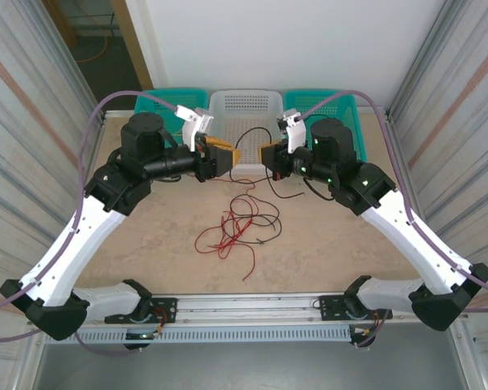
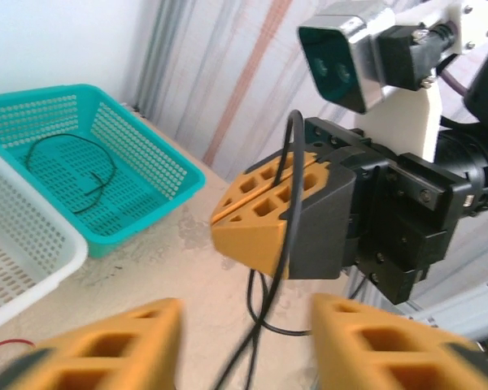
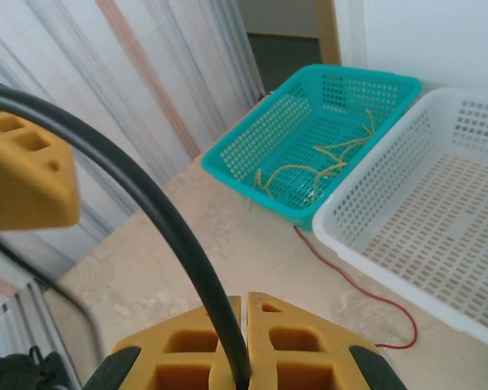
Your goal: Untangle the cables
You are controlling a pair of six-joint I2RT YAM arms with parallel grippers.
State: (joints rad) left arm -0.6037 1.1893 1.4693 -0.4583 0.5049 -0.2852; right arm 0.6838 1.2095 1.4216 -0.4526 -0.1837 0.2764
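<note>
Pinching black cable (image 3: 167, 223) — right gripper (image 3: 244, 329) clamped, left gripper (image 2: 244, 341) parted

Left arm (image 1: 88, 231) and right arm (image 1: 407, 231) reach inward, facing; right jaws pinched together (left jaws parted)

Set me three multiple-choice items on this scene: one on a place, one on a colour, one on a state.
1. The pale yellow cables lie:
A) in the white basket
B) on the table
C) in a teal basket

2. The cable clamped in the right gripper is:
A) black
B) red
C) pale yellow

3. The left gripper is:
A) shut on a red cable
B) open
C) shut on nothing

Key:
1 C: the right wrist view shows them lying inside that basket.
2 A: a black cable runs out of its shut jaws.
3 B: its jaws stand well apart.
</note>
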